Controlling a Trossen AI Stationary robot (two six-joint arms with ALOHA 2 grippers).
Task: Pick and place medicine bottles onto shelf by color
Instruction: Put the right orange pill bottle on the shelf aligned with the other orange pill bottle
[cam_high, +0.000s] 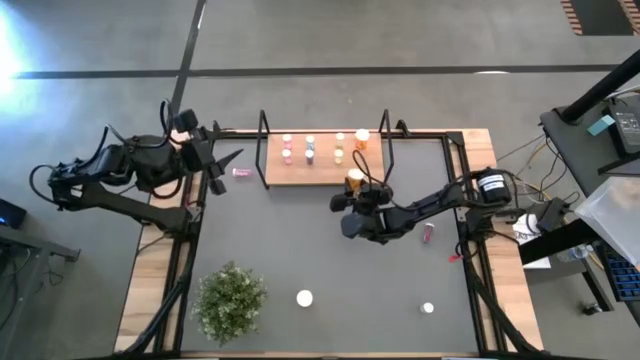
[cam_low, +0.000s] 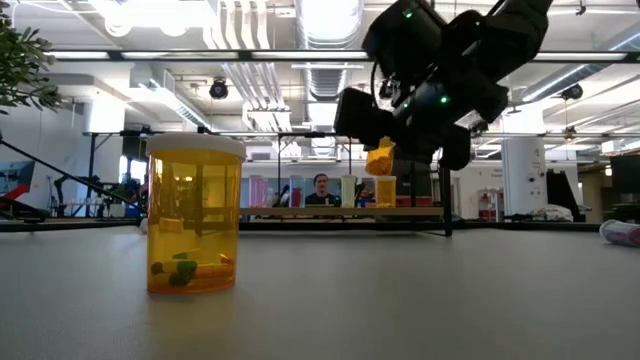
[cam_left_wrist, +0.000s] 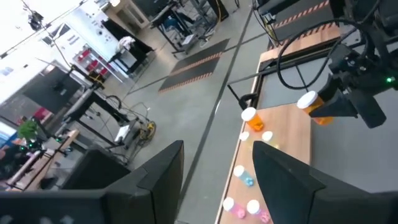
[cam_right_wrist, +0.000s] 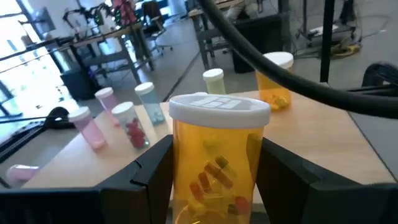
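The wooden shelf (cam_high: 325, 172) stands at the table's far side with several small medicine bottles upright on it: pink (cam_high: 287, 150), purple (cam_high: 309, 150) and orange (cam_high: 362, 138). My right gripper (cam_high: 352, 190) hangs just before the shelf's near edge, shut on an orange bottle (cam_right_wrist: 217, 168) with a white cap. My left gripper (cam_high: 222, 165) is open and empty, raised beside the shelf's left wire frame. A pink bottle (cam_high: 241, 172) lies on its side on the mat below it. My right gripper pinches the orange bottle's body (cam_right_wrist: 180, 174) between its two fingers (cam_right_wrist: 152, 171), below the white cap. The fingers come nearly level from the table's right side. The bottle (cam_low: 380, 160) hangs clear of the table, above the level of the shelf board.
A larger orange bottle (cam_low: 194, 215) stands upright near the table's front edge, with a green potted plant (cam_high: 230, 300) to its left. A small white-capped bottle (cam_high: 427, 308) stands at the front right. Another pink bottle (cam_high: 428, 232) lies near my right arm.
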